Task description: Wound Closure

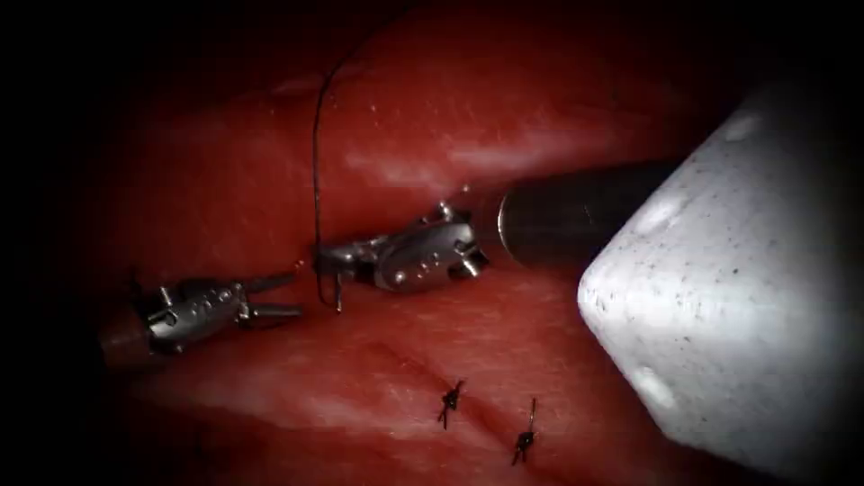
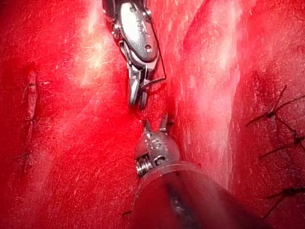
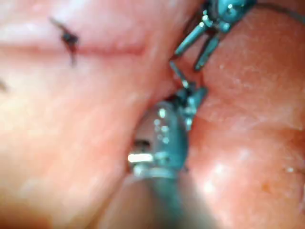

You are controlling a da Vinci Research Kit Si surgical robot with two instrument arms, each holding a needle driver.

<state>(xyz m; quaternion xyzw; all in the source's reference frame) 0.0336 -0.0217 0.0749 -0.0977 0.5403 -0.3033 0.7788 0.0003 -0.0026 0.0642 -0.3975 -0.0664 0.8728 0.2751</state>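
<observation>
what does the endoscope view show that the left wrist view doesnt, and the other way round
Endoscope: the thread runs far up the tissue from the right tool, and two stitches lie lower down. Left wrist: three stitches, and a narrow seam in the tissue. Both: the right tool's jaws are shut on the thread, and the left tool is open and holds nothing, its tips apart from the right tool's. I cannot pick out the needle.

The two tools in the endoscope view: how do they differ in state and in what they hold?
The left tool has open jaws and holds nothing; the right tool has shut jaws on the thread. The thread rises from the right tool, none from the left. Both lie over the tissue, tips facing.
</observation>
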